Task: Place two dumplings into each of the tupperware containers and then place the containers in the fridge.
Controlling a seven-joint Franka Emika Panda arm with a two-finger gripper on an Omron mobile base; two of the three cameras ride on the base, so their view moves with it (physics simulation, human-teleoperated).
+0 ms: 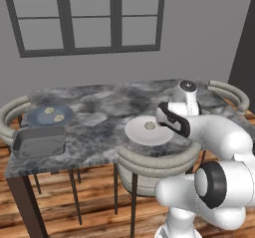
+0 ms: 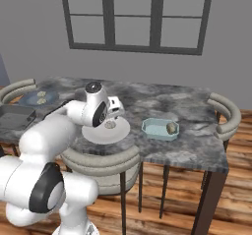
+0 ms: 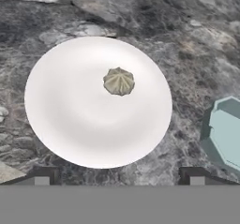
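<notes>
My gripper hangs open above the round white plate, with nothing between its fingertips. One pleated tan dumpling lies on that plate, a little off its middle. To the right stands the pale blue tupperware container with one dumpling inside; its corner shows in the hand view. At the table's left end two dumplings rest on a blue-grey plate. The dark grey tupperware container sits in front of it, empty. The fridge is out of view.
A marble-topped table carries everything. A curved-back chair stands at its near edge, right below the white plate. More chairs stand at the left end and right end. A window fills the wall behind.
</notes>
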